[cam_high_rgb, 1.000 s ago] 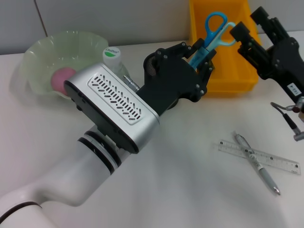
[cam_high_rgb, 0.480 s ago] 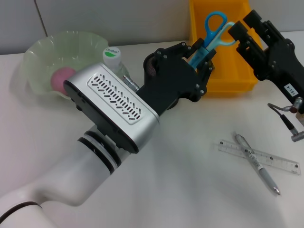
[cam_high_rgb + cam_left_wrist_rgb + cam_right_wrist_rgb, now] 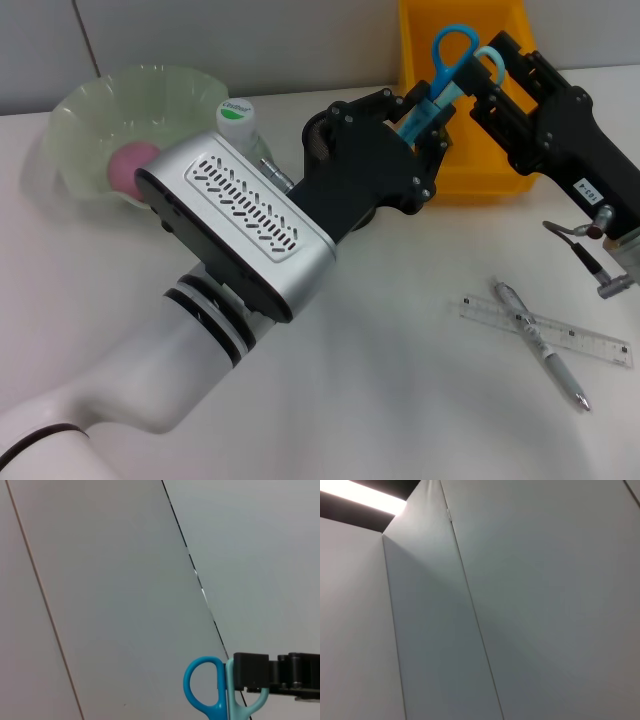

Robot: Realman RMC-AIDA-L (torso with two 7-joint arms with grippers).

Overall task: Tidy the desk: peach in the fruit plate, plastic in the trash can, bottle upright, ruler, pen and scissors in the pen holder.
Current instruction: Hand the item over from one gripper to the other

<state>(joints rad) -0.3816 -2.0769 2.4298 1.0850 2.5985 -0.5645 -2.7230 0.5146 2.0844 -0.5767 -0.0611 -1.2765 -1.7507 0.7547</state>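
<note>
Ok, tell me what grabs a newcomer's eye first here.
The blue scissors, held handles-up by the left gripper in front of the yellow bin, with the right gripper at their pale handle. Next, the pen lying crossed over the ruler on the table's right. Far left, a pink peach sits in the green plate.

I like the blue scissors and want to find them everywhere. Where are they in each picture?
Head view: the scissors stand handles up near the top, in the left end effector, before the yellow bin.
Left wrist view: the scissors' handles show at the lower edge.
Right wrist view: not in it; only wall.
Shared landmark: the right end effector at the pale handle loop, also in the left wrist view.
</note>
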